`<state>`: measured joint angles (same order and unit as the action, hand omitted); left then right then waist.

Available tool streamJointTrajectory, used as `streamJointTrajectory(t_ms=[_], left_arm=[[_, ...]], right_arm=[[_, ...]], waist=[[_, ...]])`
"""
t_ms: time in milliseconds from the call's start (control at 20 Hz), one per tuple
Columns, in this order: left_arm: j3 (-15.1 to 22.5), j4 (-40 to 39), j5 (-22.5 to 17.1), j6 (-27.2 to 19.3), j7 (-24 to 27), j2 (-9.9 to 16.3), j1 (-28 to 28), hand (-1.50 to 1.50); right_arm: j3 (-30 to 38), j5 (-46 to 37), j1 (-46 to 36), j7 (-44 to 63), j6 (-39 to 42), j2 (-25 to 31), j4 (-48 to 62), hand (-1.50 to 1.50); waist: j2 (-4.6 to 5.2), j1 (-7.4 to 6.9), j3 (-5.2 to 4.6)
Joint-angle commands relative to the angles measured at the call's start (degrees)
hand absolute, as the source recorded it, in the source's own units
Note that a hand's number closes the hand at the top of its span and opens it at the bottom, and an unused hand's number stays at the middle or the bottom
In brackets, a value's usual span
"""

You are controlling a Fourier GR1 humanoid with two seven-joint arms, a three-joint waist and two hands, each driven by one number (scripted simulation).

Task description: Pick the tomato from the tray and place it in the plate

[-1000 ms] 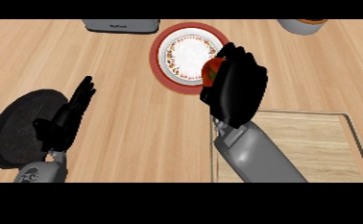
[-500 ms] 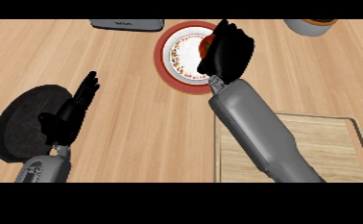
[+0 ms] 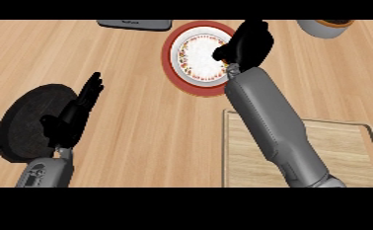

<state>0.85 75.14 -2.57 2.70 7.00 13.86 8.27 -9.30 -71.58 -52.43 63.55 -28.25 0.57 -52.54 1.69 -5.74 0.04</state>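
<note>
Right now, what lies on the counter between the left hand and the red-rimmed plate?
Nothing in the head view: bare wooden counter runs from the open left hand to the plate. The right hand hangs over the plate's right side.

A kitchen: a pale wood-grain worktop (image 3: 131, 66) carries a red-rimmed plate (image 3: 191, 87). Below and right of the plate lies a wooden tray (image 3: 342, 150), far left a round black disc (image 3: 29, 120), up right a grey bowl (image 3: 324, 27).
</note>
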Motion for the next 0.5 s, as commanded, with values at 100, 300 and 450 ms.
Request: streamJointTrajectory(t_ms=[100, 300, 450], left_arm=[[0.5, 0.04, 0.41, -0.91, -1.4, -1.09, 1.44, 0.0], [-0.15, 1.41, 0.09, -0.28, -0.93, 0.14, -0.9, 0.0], [-1.14, -0.66, -0.45, 0.37, -1.0, 0.79, -0.72, 0.0]], right_arm=[[3.88, 2.67, -0.49, 5.67, -18.25, -0.54, 6.08, -1.5], [5.99, 0.55, -1.53, 4.29, -28.27, -0.54, 3.59, -1.5], [5.63, 2.61, 2.33, 2.72, -37.15, -0.55, 3.19, -1.5]], waist=[[0.18, 0.05, 0.09], [-0.77, 0.47, 0.09], [-0.69, 1.38, 0.06]])
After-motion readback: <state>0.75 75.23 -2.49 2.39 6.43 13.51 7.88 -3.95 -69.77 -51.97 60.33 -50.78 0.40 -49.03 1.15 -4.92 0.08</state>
